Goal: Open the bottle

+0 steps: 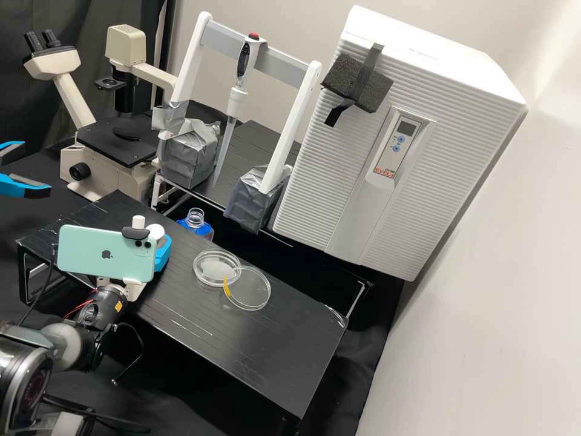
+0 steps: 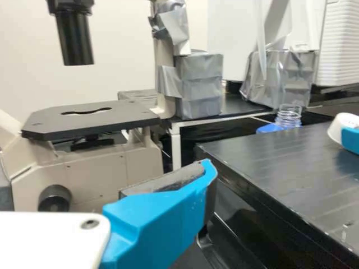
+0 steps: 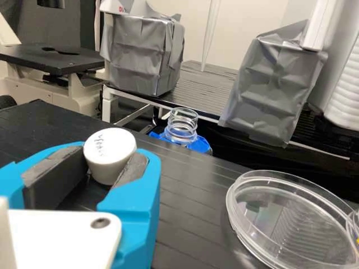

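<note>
Holding white cap (image 3: 109,147), right hand (image 3: 104,163) near uncapped bottle (image 3: 183,128).

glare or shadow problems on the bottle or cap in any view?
High view: even light, faint sheen on the black platform, bottle unshadowed. Right wrist view: bottle neck reads clearly against the dark gap, reflections streak the petri dish, white cap in the right gripper evenly lit. Left wrist view: clear bottle hard to pick out below the grey taped block.

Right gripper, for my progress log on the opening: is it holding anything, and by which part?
Yes: the right gripper holds a white cap, pinched by its sides between the jaws.
</note>
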`<state>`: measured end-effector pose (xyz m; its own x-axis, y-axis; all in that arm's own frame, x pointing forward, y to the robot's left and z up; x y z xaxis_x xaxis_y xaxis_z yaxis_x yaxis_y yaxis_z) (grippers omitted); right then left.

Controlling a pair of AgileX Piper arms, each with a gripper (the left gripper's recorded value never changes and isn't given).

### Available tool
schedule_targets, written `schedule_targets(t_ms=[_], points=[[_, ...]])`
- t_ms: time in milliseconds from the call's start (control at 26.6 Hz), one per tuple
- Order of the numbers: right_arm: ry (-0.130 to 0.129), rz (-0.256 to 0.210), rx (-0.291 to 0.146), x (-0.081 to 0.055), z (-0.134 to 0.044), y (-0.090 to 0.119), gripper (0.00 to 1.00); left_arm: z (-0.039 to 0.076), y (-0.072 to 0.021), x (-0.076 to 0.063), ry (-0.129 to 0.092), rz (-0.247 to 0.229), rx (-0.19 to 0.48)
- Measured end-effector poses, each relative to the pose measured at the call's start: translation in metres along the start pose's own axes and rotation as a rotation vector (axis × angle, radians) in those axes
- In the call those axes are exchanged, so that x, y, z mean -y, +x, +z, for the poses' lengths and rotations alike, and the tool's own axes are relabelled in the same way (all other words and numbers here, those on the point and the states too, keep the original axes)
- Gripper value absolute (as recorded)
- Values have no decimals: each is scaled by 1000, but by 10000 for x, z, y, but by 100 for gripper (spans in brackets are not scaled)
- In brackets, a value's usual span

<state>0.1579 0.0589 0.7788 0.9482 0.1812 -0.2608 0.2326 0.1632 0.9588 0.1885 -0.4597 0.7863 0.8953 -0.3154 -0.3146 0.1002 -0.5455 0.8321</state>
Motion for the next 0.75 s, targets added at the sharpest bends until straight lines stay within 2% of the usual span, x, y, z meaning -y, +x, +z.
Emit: schedule_targets(t_ms=[150,376,451,602,677,752], points=[[27,7,15,4,5,4,100,-4,-4,-7,1,6,-7],[0,46,9,-24,-29,-14,100,-30,-19,-28,6,17,-23],[-1,85,-18,-53,-55,-29,100,-22,-25,-46,11,28,-22],[1,235,-119,-171,-139,-77,100,-27,-28,-59,10,38,-31],[1,290,-157,-226,-176,-107,100,-28,-28,-58,10,37,-31],[1,325,-180,-259,-198,-125,100,-28,-28,-58,10,37,-31]])
